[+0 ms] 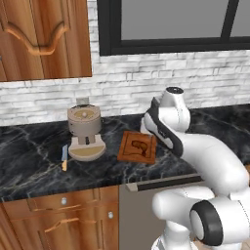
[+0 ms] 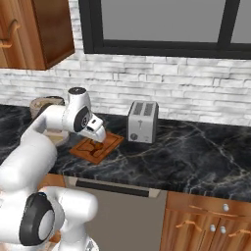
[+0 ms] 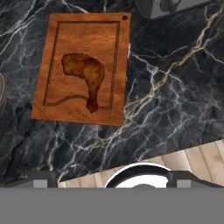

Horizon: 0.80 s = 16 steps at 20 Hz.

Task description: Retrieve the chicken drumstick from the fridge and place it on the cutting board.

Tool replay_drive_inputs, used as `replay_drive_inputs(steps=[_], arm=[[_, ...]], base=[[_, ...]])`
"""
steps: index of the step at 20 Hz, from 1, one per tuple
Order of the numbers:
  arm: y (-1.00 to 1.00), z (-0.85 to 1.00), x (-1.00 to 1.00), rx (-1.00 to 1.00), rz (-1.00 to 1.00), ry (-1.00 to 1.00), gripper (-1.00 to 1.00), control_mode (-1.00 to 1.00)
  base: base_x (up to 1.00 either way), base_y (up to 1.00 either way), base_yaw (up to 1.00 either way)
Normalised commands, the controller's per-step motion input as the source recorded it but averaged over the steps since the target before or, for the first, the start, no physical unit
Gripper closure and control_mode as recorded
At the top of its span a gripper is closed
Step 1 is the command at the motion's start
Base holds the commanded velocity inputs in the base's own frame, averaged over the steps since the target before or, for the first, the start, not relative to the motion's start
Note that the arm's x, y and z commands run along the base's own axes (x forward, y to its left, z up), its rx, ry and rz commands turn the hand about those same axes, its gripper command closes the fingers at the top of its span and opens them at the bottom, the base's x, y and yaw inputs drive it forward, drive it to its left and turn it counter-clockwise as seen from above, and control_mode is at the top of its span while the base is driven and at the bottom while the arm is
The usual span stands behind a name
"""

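My tool (image 2: 99, 138) is hanging released and empty just above the one cutting board (image 3: 83, 65) on the counter (image 3: 175, 96), where the one chicken drumstick (image 3: 85, 76) is lying flat below it, its long axis running along the board's length.

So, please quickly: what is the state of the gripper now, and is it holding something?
Gripper: open, holding nothing. The chicken drumstick lies on the cutting board below it.
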Motion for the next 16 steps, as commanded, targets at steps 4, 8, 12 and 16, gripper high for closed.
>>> replay_drive_inputs(steps=[4, 8, 12, 16], arm=[[-0.05, 0.54, -1.00, -0.09, 0.14, 0.00, -1.00, -1.00], [-0.11, 0.08, -0.82, -0.18, 0.00, -0.03, -1.00, -1.00], [-0.12, 0.06, -0.39, 0.07, 0.00, 0.02, -1.00, -1.00], [-0.04, 0.00, -0.03, 0.02, 0.00, 0.11, -1.00, -1.00]], base=[[0.00, 0.00, 0.00], [0.00, 0.00, 0.00], [0.00, 0.00, 0.00], [0.00, 0.00, 0.00]])
